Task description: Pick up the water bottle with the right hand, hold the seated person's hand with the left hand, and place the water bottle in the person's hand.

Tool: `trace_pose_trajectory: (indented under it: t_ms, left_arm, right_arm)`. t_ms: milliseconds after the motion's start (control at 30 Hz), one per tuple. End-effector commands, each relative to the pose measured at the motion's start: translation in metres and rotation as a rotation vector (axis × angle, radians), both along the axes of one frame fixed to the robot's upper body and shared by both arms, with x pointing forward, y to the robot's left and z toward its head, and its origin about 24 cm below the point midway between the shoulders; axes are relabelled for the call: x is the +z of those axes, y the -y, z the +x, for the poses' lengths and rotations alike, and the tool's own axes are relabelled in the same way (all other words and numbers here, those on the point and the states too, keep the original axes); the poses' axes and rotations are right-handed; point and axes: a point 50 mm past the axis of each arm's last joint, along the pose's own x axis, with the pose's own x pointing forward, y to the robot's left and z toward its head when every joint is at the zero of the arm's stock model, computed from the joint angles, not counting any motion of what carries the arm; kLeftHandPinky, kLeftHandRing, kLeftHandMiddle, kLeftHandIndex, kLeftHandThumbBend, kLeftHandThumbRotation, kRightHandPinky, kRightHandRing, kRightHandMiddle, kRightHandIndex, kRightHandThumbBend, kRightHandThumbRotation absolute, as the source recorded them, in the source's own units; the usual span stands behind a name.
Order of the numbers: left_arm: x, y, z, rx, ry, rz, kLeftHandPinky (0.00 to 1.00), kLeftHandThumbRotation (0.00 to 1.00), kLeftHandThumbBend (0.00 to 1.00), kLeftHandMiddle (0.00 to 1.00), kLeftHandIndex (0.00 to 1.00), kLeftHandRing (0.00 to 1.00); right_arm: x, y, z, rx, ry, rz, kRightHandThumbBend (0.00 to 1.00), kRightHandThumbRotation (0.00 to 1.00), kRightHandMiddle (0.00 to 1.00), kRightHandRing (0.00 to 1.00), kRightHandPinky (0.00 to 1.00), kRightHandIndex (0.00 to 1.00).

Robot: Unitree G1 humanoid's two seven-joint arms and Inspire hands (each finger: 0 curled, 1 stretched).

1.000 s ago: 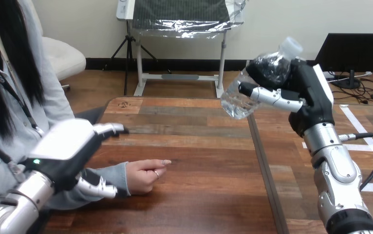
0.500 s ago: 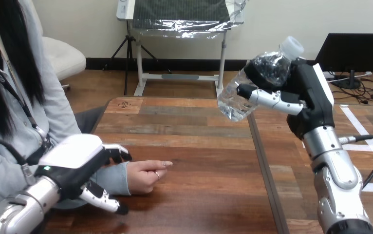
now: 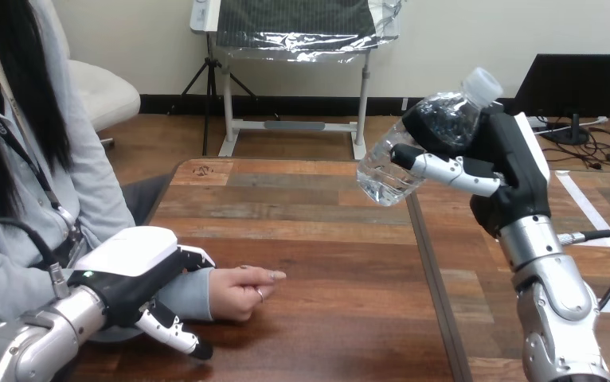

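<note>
On the wooden surface [image 3: 326, 239], the left robot hand [image 3: 130, 270] sits over the person's sleeve [image 3: 186, 293], just behind the person's hand [image 3: 242, 290] resting there; whether it grips, I cannot tell. Rightward, the right robot hand [image 3: 517, 159] clasps the tilted water bottle [image 3: 389, 171], raised above the surface.

Wooden table [image 3: 326, 231] w/ person's hand [image 3: 238, 293]

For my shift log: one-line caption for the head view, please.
Right hand grips the tilted bottle above the table; left hand over the person's wrist.
</note>
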Motion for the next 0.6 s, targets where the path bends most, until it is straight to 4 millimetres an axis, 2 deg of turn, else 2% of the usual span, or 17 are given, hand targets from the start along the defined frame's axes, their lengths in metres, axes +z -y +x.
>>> trace_pose_trajectory:
  t_ms: [0,567]
  left_arm:
    - [0.0205,-0.0007,0.0150,-0.038,0.053,0.033,0.64,0.38,1.00,0.72,0.71,0.67]
    - [0.0152,-0.0041,0.0132,-0.047,0.034,0.045,0.62,0.33,1.00,0.71,0.72,0.66]
  right_arm:
    - [0.0365,-0.0047,0.0051,0.012,0.149,0.034,0.67,0.00,0.43,0.33,0.25,0.42]
    - [0.0407,-0.0025,-0.0040,0.021,0.152,0.041,0.67,0.00,0.42,0.31,0.24,0.41]
